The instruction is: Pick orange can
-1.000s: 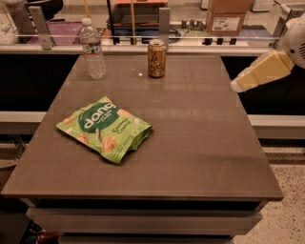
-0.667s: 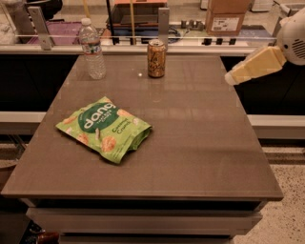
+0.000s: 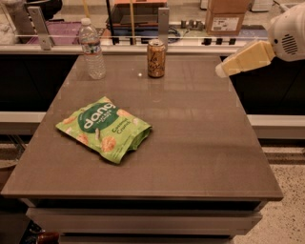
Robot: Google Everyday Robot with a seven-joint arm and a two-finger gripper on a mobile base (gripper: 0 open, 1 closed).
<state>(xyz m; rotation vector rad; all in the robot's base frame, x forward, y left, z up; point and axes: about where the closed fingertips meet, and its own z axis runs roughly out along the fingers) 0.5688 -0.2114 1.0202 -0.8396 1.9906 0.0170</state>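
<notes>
The orange can [image 3: 156, 58] stands upright near the far edge of the brown table [image 3: 190, 143], slightly right of centre. It is orange-brown with dark lettering and a silver rim. My gripper [image 3: 222, 70] shows as pale yellowish fingers reaching in from the upper right, hovering at the table's right far edge. It is well to the right of the can and apart from it, holding nothing.
A clear plastic water bottle [image 3: 92, 49] stands at the far left of the table. A green snack bag [image 3: 104, 128] lies flat at the middle left. Behind the table run a rail and shelves with a cardboard box [image 3: 228, 14].
My gripper has moved left and slightly up, toward the far right edge of the table. The can, bottle and bag have not moved.
</notes>
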